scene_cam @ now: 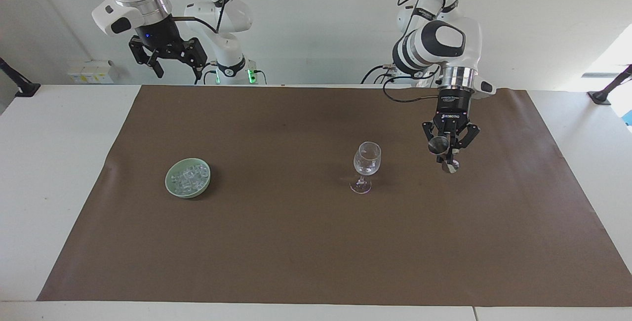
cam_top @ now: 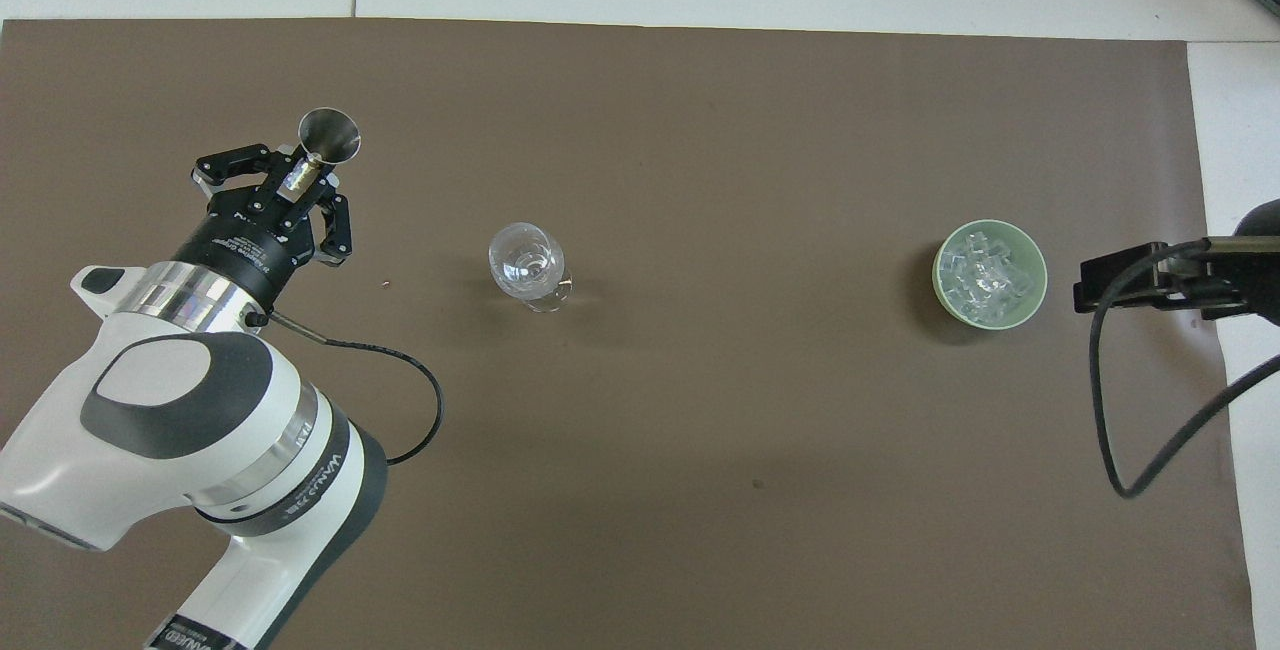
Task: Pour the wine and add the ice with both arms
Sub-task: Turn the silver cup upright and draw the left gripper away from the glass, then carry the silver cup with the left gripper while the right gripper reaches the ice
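Facing view: left gripper [scene_cam: 446, 155] up over the brown mat [scene_cam: 296, 242], toward the left arm's end from the wine glass [scene_cam: 366, 166], fingers clamped on a small metal measuring cup [scene_cam: 443, 154] held tilted. Glass upright on the mat. Green bowl [scene_cam: 187, 178] heaped with ice [scene_cam: 189, 176], well apart from the glass toward the right arm's end. Right gripper [scene_cam: 169, 57] waiting high above the table edge near its base, fingers spread wide, holding nothing.

Overhead view: left gripper [cam_top: 300, 173] pinching the measuring cup [cam_top: 328, 134] at its narrow waist, mouth turned up toward the camera. Glass [cam_top: 528, 265] apart from it. Ice [cam_top: 988, 270] in the bowl [cam_top: 1035, 295], near the right gripper [cam_top: 1100, 285].
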Motion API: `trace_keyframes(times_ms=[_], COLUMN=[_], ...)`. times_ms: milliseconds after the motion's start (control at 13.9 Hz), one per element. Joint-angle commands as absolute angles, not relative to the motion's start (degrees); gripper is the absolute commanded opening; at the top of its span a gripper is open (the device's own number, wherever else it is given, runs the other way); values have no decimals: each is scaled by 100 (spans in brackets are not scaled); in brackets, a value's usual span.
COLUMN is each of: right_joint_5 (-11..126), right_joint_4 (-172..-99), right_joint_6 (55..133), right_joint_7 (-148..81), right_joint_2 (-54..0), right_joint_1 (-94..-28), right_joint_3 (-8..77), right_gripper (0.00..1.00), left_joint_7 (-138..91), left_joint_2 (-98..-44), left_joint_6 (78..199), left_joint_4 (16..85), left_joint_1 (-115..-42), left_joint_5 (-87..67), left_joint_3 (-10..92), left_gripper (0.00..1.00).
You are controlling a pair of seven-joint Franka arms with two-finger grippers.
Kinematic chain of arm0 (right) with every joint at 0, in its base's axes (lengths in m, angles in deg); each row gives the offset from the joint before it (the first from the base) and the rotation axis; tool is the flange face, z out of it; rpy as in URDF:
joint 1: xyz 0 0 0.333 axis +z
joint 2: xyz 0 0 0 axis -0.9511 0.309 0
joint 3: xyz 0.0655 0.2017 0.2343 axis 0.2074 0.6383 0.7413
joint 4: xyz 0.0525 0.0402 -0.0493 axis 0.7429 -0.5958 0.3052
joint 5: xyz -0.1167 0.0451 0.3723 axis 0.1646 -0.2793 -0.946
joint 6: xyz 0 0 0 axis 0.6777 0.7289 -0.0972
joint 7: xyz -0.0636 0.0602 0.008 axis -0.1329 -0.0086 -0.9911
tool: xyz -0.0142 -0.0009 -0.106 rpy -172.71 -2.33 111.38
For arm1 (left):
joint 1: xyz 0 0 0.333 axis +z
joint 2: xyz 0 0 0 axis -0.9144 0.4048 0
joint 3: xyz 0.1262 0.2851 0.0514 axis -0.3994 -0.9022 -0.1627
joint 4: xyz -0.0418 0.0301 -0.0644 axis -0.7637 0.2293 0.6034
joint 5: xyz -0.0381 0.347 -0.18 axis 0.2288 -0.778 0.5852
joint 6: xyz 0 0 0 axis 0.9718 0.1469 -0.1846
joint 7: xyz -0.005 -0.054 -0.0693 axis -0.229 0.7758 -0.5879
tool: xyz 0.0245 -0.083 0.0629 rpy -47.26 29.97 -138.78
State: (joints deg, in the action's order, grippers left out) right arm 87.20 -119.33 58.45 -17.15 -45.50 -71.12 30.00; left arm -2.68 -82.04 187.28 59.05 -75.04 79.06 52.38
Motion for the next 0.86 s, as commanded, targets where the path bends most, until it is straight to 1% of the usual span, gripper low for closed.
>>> trace_keyframes(times_ms=[0, 288, 432, 576, 648, 792], right_joint_5=[8633, 8633, 8633, 8650, 8659, 8659], right_joint_4=[-12394, -13527, -13966, -14589, -14819, -14891], right_joint_6=[6154, 7304, 7770, 8533, 8754, 8966], right_joint_7=[-1791, -2275, -2267, -2275, -2267, -2293], right_joint_2=[-4760, -5024, -5059, -5261, -5296, -4982], right_joint_1=[-7314, -7656, -7666, -7666, -7666, -7709], right_joint_3=[3039, 3030, 3030, 3030, 3030, 3030], right_gripper=[100, 100, 100, 100, 100, 100], left_joint_7=[-237, -387, -369, -378, -378, -369], left_joint_2=[-8389, -8389, -8406, -8433, -8433, -8476], left_joint_6=[18574, 18513, 18433, 18372, 18276, 17969], left_joint_4=[6107, 6143, 6248, 6257, 6257, 6301], left_joint_1=[-7438, -7403, -7403, -7394, -7299, -7219], left_joint_5=[7863, 7854, 7854, 7846, 7689, 7250], left_joint_3=[5265, 5265, 5247, 5238, 5238, 5221], left_gripper=[0, 0, 0, 0, 0, 0])
